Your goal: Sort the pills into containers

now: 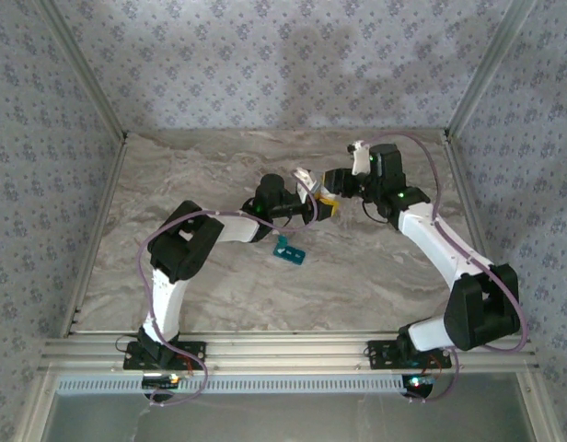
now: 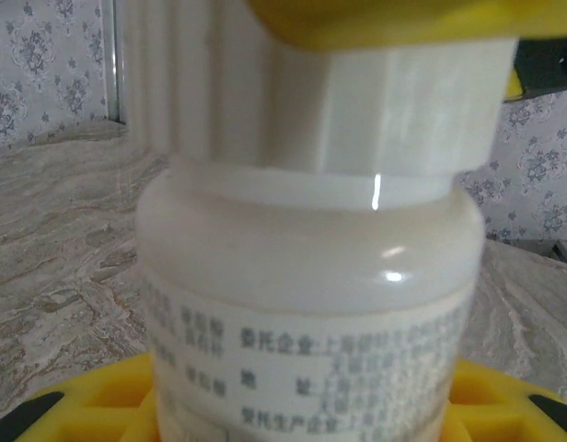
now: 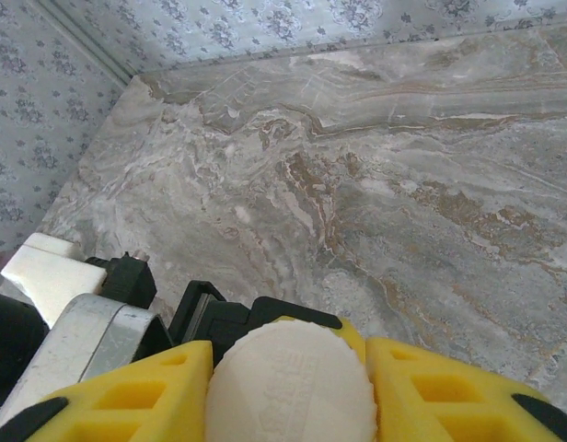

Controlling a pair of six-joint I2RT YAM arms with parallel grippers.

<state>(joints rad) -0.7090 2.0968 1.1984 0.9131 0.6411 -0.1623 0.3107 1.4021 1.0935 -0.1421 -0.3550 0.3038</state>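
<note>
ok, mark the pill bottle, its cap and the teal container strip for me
pill bottle [image 2: 302,276]: left wrist view, on the body above the label.
cap [image 3: 291,382]: right wrist view, centre of its top.
teal container strip [image 1: 290,250]: top external view, its middle.

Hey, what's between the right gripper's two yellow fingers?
The white ribbed cap of the bottle. The right gripper grips it from both sides, as the right wrist view shows.

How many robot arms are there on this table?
2. The left arm stands at the near left, the right arm at the near right; both reach to a white bottle.
</note>
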